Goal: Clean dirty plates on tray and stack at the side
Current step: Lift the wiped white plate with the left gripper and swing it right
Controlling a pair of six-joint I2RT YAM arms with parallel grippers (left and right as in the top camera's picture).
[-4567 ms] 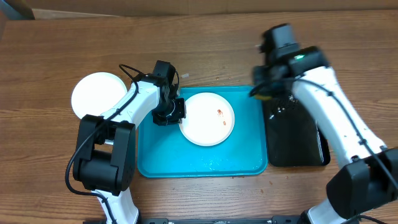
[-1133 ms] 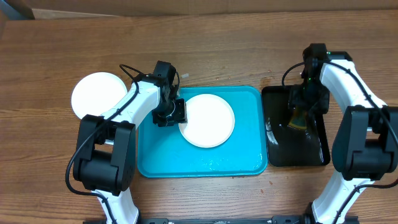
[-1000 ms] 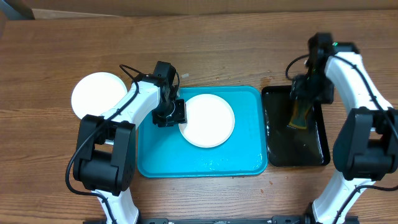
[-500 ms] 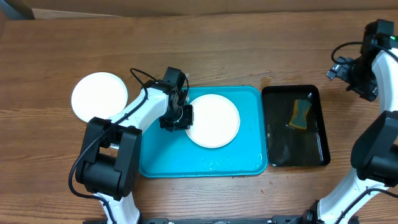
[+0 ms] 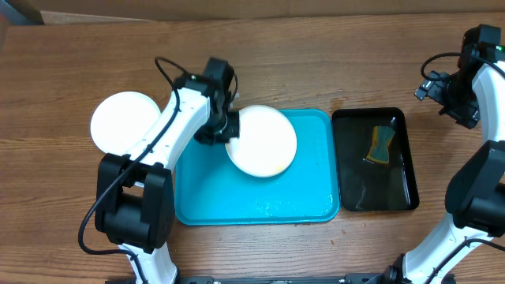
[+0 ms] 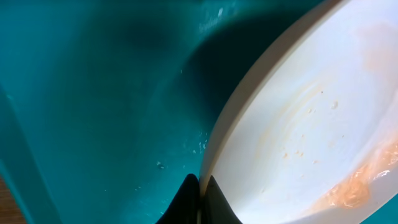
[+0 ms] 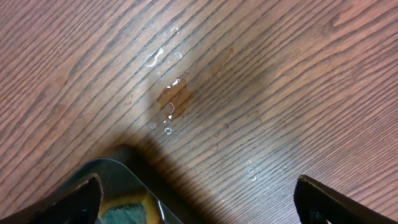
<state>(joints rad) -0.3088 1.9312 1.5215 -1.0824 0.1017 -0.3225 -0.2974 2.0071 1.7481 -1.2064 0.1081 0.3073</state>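
A white plate (image 5: 263, 140) hangs tilted over the upper middle of the turquoise tray (image 5: 256, 201). My left gripper (image 5: 225, 126) is shut on its left rim. Up close in the left wrist view, the plate (image 6: 311, 124) shows pale orange smears and its edge sits pinched between the two dark fingertips (image 6: 186, 199), with the tray (image 6: 93, 93) below. A second white plate (image 5: 125, 120) lies on the table left of the tray. My right gripper (image 5: 456, 93) stands open and empty over bare wood beyond the black tray's far right corner.
A narrow black tray (image 5: 375, 160) of water right of the turquoise tray holds a yellow-green sponge (image 5: 381, 143). In the right wrist view its corner (image 7: 124, 180) and water drops (image 7: 168, 112) on the wood show. Cardboard runs along the table's far edge.
My left gripper closed on the plate's rim and lifted it, tilting it toward the tray's far side. My right gripper let go of the sponge in the black tray and withdrew to the far right.
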